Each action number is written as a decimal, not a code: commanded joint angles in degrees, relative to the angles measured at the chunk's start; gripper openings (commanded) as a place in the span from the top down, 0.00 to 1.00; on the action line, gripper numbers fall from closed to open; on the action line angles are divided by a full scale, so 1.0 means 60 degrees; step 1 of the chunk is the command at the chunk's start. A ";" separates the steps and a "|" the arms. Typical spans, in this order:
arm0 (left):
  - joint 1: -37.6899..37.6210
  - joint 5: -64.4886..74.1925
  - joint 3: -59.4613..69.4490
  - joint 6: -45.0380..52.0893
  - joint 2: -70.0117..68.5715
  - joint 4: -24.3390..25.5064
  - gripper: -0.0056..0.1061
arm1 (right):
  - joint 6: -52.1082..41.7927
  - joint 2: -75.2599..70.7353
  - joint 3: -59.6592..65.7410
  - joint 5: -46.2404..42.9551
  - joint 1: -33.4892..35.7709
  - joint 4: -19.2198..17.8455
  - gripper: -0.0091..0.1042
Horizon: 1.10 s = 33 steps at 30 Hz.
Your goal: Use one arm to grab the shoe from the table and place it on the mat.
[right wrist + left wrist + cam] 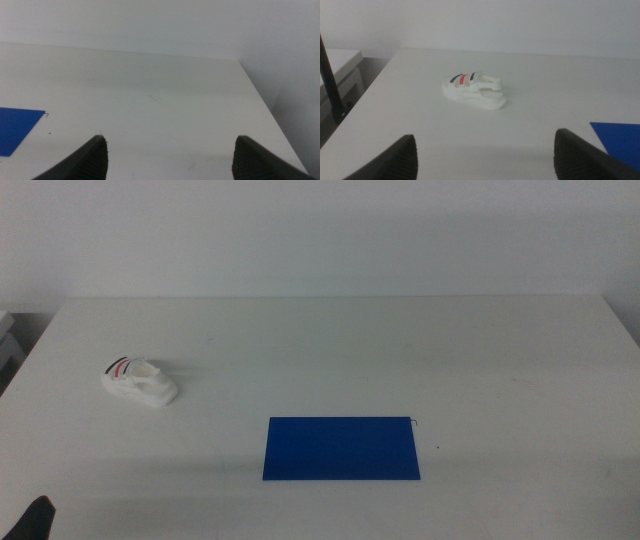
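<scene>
The white shoe (139, 381) with black and red stripes lies on the white table (340, 350) at its left side. The deep blue mat (342, 448) lies flat near the table's front middle, well to the right of the shoe. In the left wrist view the shoe (474, 91) sits some way ahead of my left gripper (485, 157), whose jaws stand wide open and empty. A dark bit of the left arm (32, 520) shows at the bottom left corner of the middle view. My right gripper (170, 159) is open and empty over the table's right part.
A corner of the mat (619, 137) shows in the left wrist view, and another corner of the mat (17, 129) in the right wrist view. A light wall stands behind the table. The table's right edge (260, 95) runs close by the right gripper.
</scene>
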 commanded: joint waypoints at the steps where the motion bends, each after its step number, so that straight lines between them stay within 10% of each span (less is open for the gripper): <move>1: -0.0039 -0.0746 0.0076 -0.0088 -0.0135 0.0066 0.11 | -0.0072 -0.0248 0.0046 -0.0728 0.0007 -0.0086 0.35; 15: -0.0039 -0.0429 0.0003 -0.0097 -0.0106 0.0076 0.11 | -0.0072 -0.0248 0.0046 -0.0728 0.0007 -0.0086 0.35; 33: -0.0039 0.2331 -0.6873 -0.0095 0.6544 0.0066 0.11 | -0.0072 -0.0248 0.0046 -0.0728 0.0007 -0.0086 0.35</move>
